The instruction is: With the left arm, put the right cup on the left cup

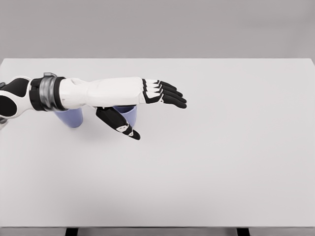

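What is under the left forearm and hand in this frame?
Two blue cups on the white table: the left cup below the wrist, the right cup by the thumb of the open left hand. The arm hides both rims.

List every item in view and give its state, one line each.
Left hand: open, fingers extended, thumb spread, holding nothing, above the cups.
Right pale blue plastic cup: on the table, partly hidden by the hand, not grasped.
Left pale blue plastic cup: on the table under the forearm.
White table: bearing both cups.

head camera, looking down, table [221,172] probably near
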